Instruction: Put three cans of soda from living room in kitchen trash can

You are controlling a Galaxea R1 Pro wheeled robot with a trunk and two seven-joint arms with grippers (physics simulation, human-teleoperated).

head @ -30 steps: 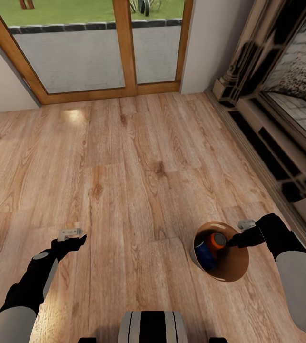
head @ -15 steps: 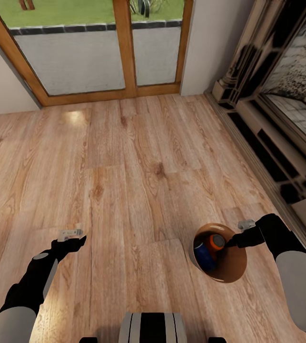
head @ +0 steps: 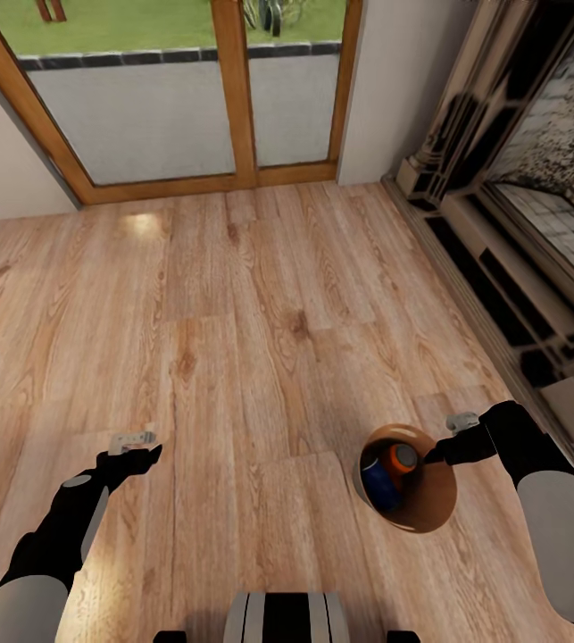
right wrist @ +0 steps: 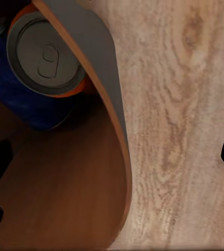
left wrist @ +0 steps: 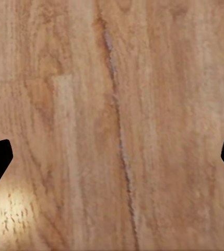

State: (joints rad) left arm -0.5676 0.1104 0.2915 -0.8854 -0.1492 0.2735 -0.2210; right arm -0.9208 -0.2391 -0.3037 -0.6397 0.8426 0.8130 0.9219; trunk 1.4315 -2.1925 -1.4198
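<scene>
- A small round tapered bin, pale grey outside and orange-brown inside (head: pixel 429 509), is seen on the wood-plank floor (head: pixel 260 339), just beside the right gripper (head: pixel 438 454).
- Two cans are noted inside it: an orange-bodied can with a silver top (head: pixel 403 457) and a blue-bodied can (head: pixel 378 478), touching each other. A third can cannot be made out.
- The right gripper is held at the bin's rim, one finger inside the wall and one outside; in the wrist view the jaws stand wide apart, with the rim between them. The rim is not pinched.
- The left gripper (head: pixel 135 444) hangs over bare floor, jaws spread, nothing held.
- A glazed wooden door (head: pixel 233 89) and a stone fireplace surround (head: pixel 501 196) are in view; no kitchen cabinets are.
- Judged: two cans binned, a third unaccounted for, and the bin probably not in the kitchen.
</scene>
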